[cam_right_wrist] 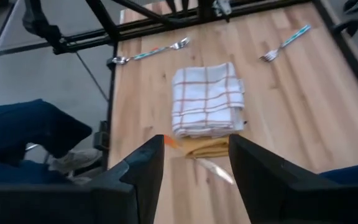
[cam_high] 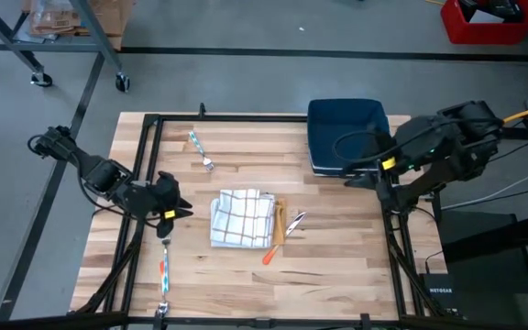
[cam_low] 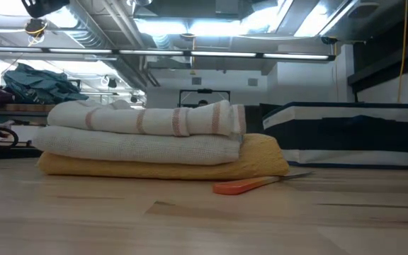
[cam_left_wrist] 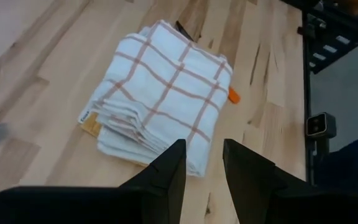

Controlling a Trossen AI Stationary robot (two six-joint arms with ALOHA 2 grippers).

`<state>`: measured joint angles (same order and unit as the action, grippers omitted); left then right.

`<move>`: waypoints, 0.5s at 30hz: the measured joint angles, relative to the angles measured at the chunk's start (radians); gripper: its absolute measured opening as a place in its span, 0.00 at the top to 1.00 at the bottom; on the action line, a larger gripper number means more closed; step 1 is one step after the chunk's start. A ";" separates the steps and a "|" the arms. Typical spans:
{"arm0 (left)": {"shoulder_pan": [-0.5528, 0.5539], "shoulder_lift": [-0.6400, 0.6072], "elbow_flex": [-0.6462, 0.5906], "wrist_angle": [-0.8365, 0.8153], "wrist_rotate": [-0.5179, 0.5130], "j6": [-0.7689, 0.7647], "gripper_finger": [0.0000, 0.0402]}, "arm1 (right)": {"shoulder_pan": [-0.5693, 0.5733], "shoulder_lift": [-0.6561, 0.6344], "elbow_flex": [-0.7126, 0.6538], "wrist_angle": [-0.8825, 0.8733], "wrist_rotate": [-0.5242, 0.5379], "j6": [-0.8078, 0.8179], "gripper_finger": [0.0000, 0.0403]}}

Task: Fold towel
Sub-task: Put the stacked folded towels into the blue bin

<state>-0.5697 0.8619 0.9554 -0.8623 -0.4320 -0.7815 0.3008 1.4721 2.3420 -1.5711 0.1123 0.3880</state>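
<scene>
Checked white towel point(cam_high: 242, 218) lies folded mid-worktop point(cam_high: 337, 266); the low view best reveals its stacking on a white cloth point(cam_low: 140, 147) and yellow cloth point(cam_low: 261, 164). Left end effector point(cam_left_wrist: 202, 167) hovers just beside it, released; right end effector point(cam_right_wrist: 190, 162) likewise released, well apart.

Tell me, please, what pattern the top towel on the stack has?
The top towel is white with a reddish-brown grid check, clearest in the left wrist view.
</scene>
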 joint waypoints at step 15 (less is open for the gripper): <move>0.003 -0.087 0.000 -0.277 -0.066 0.129 0.75 | 0.000 -0.226 -0.087 0.002 0.223 -0.041 0.54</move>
<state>-0.5667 0.7745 0.9554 -1.1388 -0.4978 -0.6526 0.3008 1.2458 2.2548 -1.5689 0.3352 0.3474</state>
